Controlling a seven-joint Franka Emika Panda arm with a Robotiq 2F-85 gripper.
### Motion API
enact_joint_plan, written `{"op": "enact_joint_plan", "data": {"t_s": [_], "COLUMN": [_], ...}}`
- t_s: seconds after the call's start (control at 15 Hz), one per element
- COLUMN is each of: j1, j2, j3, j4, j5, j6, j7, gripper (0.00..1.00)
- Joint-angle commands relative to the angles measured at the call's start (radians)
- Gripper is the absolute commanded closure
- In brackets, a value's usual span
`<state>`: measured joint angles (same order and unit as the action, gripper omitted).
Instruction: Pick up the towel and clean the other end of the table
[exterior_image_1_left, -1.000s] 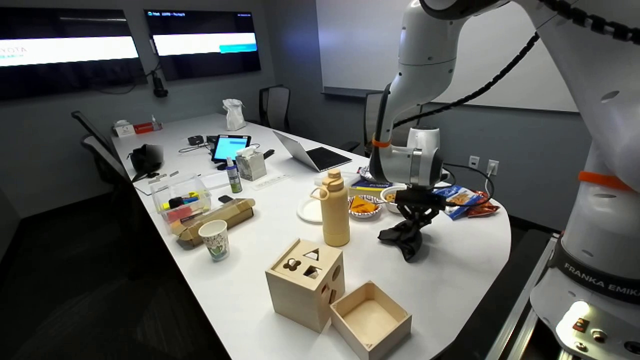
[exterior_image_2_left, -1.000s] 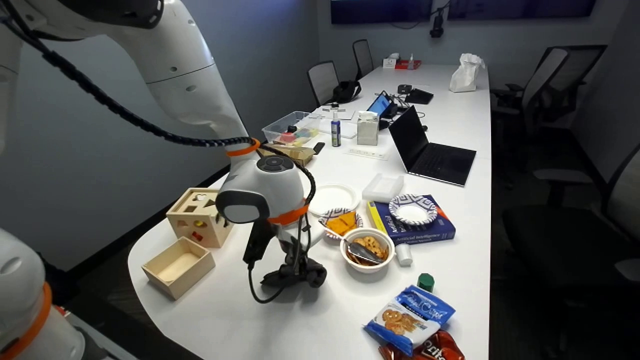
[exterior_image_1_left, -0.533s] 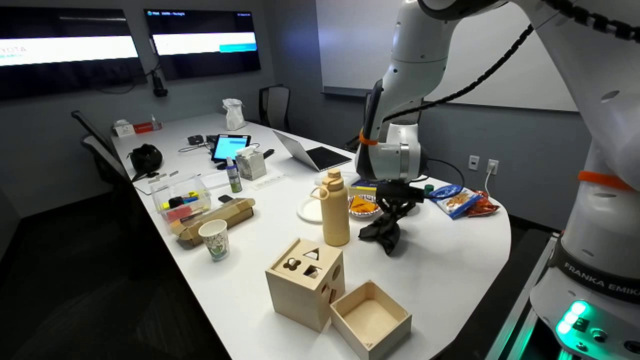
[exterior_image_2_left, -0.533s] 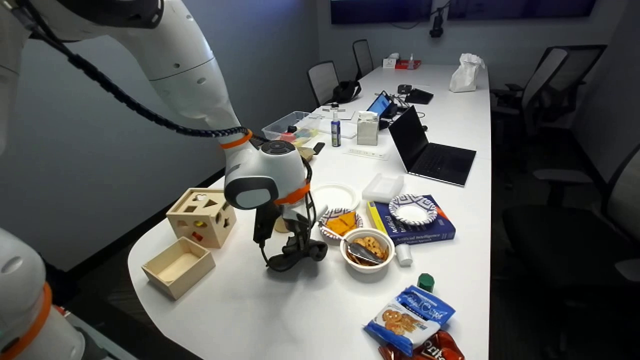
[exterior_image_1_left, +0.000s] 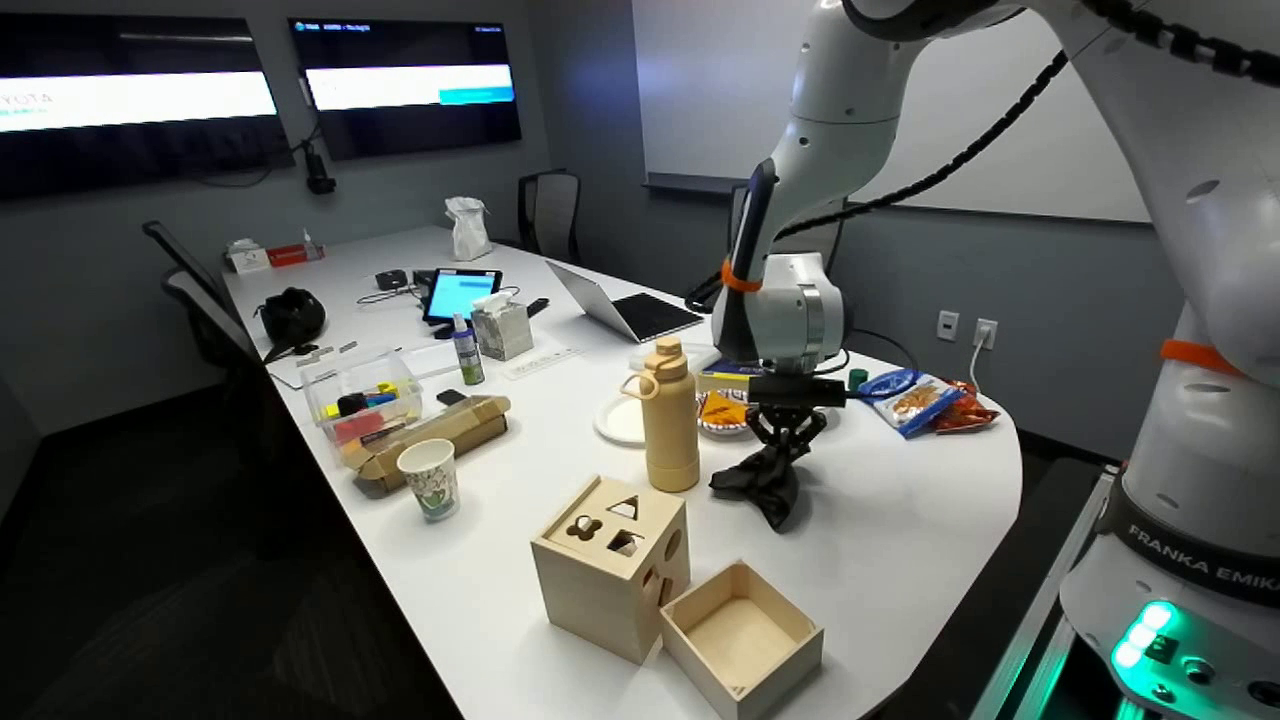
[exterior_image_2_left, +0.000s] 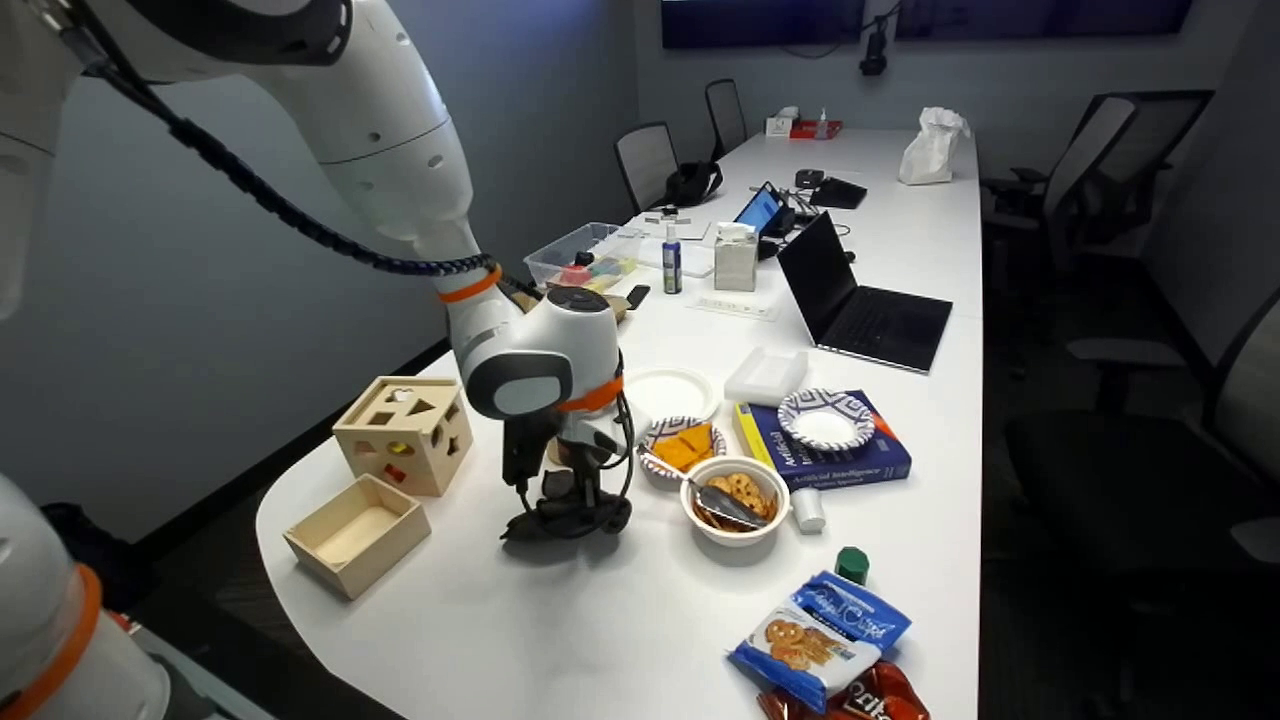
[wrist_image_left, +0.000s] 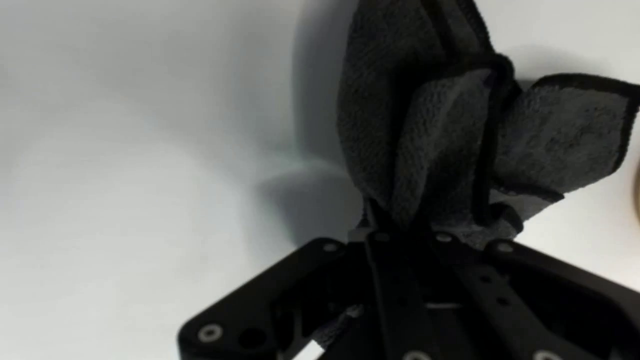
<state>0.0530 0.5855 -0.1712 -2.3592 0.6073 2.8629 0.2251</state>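
The towel is dark grey with black edging. It hangs bunched from my gripper in both exterior views, as a dark bundle (exterior_image_1_left: 762, 484) and again beside the snack bowls (exterior_image_2_left: 562, 522). My gripper (exterior_image_1_left: 785, 440) points down and is shut on the towel's middle. In the wrist view the fingertips (wrist_image_left: 405, 225) pinch the towel (wrist_image_left: 440, 130), and its folds spread up and to the right. The lower folds are at or just above the white table (exterior_image_1_left: 880, 560); I cannot tell if they touch. The fingertips are partly hidden by cloth.
A tan bottle (exterior_image_1_left: 671, 430) stands close beside the towel. A wooden shape box (exterior_image_1_left: 612, 575) and open wooden tray (exterior_image_1_left: 742, 640) sit nearby. A chip bowl (exterior_image_2_left: 683, 447), cracker bowl (exterior_image_2_left: 735, 500), book (exterior_image_2_left: 850, 460), snack bags (exterior_image_2_left: 825, 640) and laptop (exterior_image_2_left: 890, 325) are also on the table.
My gripper, holding the towel, has moved away from the robot base towards the bottle, then slightly towards the wooden box. The base light has turned from white to green.
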Motion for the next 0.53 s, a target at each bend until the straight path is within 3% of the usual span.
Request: {"op": "enact_joint_plan", "data": {"t_s": [0.0, 0.47], "j1": [-0.026, -0.029], "j2": [-0.029, 0.004], "j3": [-0.064, -0.18], "j4": [-0.054, -0.041], "j5": [-0.107, -0.171], "j6": [-0.063, -0.027], "j7": [0.141, 0.368], "gripper": [0.98, 0.98]}}
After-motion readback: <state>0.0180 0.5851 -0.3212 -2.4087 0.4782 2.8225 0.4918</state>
